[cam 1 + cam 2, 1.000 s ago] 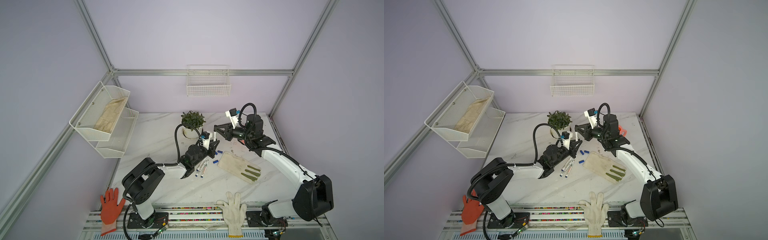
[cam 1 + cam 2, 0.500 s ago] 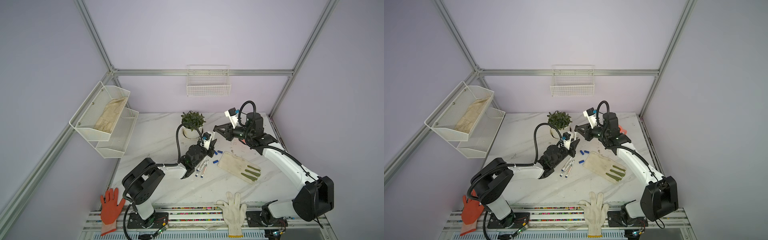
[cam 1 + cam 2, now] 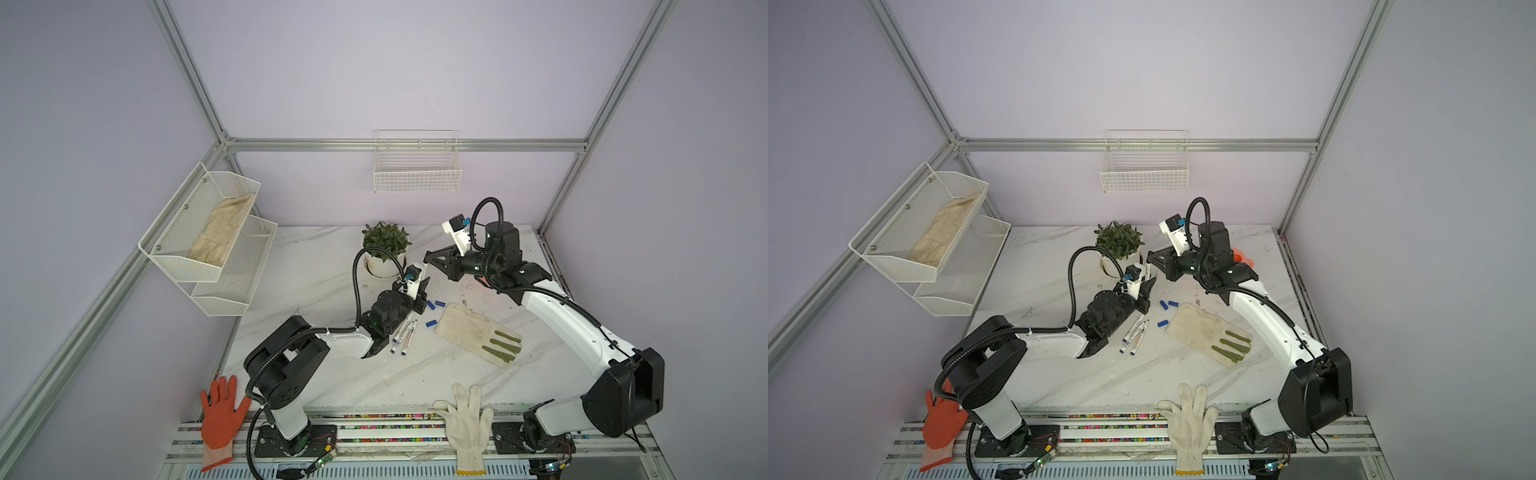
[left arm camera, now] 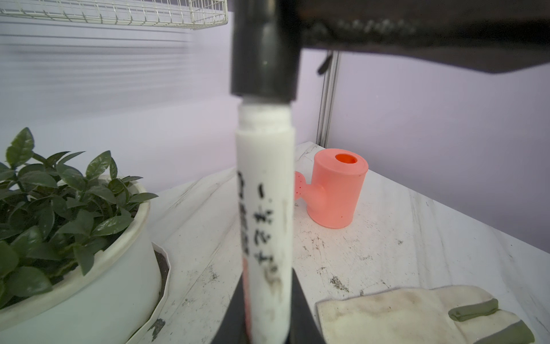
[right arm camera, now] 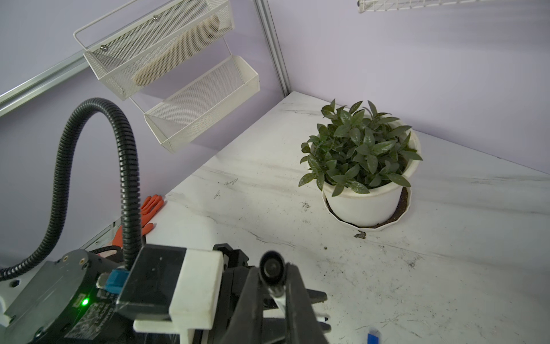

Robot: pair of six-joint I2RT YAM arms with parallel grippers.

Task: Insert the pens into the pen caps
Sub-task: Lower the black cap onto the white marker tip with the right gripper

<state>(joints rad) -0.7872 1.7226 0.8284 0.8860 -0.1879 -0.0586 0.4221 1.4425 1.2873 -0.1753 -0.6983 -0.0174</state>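
Note:
My left gripper [image 4: 265,287] is shut on a white pen [image 4: 265,190] with black print, held upright above the table. A black pen cap [image 4: 263,50] sits over the pen's top end, and a narrow white neck shows below the cap's rim. My right gripper [image 5: 273,269] is shut on that black cap [image 5: 271,266], straight above the left gripper [image 3: 424,286]. In both top views the right gripper [image 3: 428,256] reaches in from the right. Other pens [image 3: 403,334] lie on the table beside the left arm. Blue pen caps [image 3: 431,304] [image 3: 1163,323] lie near them.
A potted plant [image 3: 384,249] stands just behind the grippers, and a pink watering can [image 4: 336,190] behind the right arm. A dirty glove with green fingers [image 3: 478,334] lies right of the caps. A white glove [image 3: 467,419] and an orange glove [image 3: 220,411] hang over the front edge.
Both arms hold nearly still. The right gripper with the black cap has edged slightly toward the left gripper's pen.

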